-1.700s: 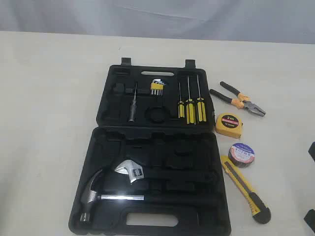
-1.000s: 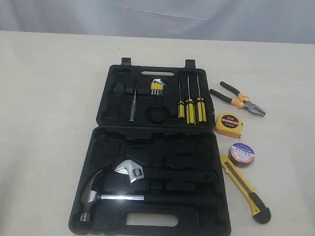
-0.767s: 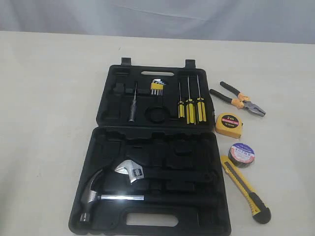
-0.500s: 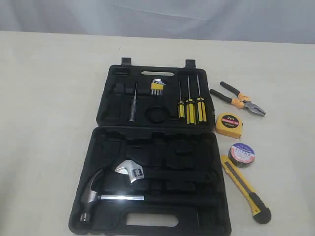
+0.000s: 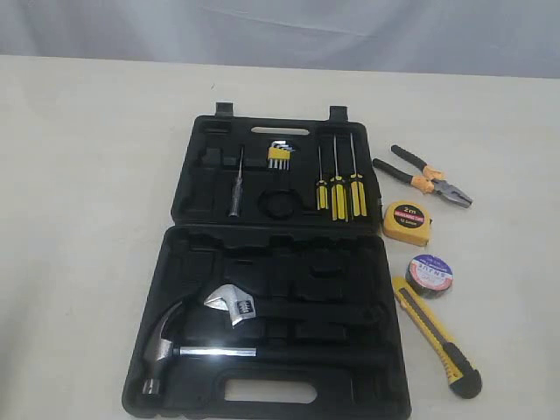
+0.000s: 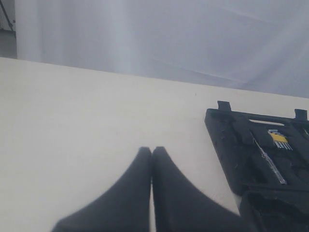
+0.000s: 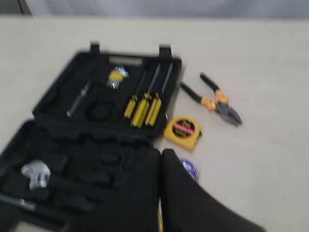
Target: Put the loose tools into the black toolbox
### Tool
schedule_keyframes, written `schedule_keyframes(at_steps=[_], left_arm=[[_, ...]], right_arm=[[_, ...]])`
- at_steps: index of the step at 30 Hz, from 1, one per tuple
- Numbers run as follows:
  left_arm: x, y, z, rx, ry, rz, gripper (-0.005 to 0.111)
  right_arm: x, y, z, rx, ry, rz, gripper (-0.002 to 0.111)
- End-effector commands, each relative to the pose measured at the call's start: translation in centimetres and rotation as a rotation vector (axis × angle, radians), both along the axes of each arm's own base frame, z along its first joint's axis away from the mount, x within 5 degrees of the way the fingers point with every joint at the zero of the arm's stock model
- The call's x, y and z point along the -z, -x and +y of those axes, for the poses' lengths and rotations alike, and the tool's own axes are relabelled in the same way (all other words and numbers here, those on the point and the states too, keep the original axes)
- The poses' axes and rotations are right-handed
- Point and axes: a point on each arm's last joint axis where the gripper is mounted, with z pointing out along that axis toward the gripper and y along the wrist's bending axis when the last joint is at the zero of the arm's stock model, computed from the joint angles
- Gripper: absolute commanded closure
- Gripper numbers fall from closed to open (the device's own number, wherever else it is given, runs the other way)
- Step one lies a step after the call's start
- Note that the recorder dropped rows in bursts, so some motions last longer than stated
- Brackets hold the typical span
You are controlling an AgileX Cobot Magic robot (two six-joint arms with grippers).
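The black toolbox lies open on the table, both halves flat. To its right lie the pliers, the yellow tape measure, the tape roll and the utility knife. Neither gripper shows in the exterior view. My left gripper is shut and empty over bare table, left of the toolbox. My right gripper is shut and empty, high over the toolbox's right edge, with the tape measure, pliers and tape roll beyond it; its fingers hide most of the knife.
Inside the case sit a silver claw hammer, an adjustable wrench, three yellow-black screwdrivers, a hex key set and a thin driver. A pale curtain backs the table.
Dark parts of my right gripper stood at the right edge of the exterior view 1.7 s ago and have left it since. The tools and the toolbox have not moved.
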Motion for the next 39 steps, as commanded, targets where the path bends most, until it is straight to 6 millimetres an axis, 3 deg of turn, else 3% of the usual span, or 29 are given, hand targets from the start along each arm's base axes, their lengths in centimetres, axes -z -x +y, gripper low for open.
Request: schedule_keyframes(at_steps=[1,6,10,19,24,32,39], left_arm=[[-0.1,0.0,-0.1,0.006,0.008,0.003,0.107],[-0.1,0.0,-0.1,0.006,0.008,0.003,0.107],[-0.1,0.0,-0.1,0.006,0.008,0.003,0.107],[-0.1,0.0,-0.1,0.006,0.008,0.003,0.107],[-0.1,0.0,-0.1,0.006,0.008,0.003,0.107],[-0.1,0.0,-0.1,0.006,0.008,0.003,0.107],[-0.1,0.0,-0.1,0.006,0.008,0.003,0.107]], right_arm=[[-0.4,-4.1,1.4,-0.121,0.15,0.34,0.109],[1.5,-7.1,4.1,-0.288,0.281,0.542,0.109],[5.1,-8.7,5.7,-0.329,0.304,0.648,0.109],[13.5,-9.9,6.2,-0.321,0.33,0.789,0.109],[14.7,-10.5,6.4,-0.321,0.333,0.802,0.105],[15.5,-10.7,6.5,-0.323,0.348,0.833,0.053],[16.3,-11.4,6.8,-0.324,0.347,0.82,0.052]])
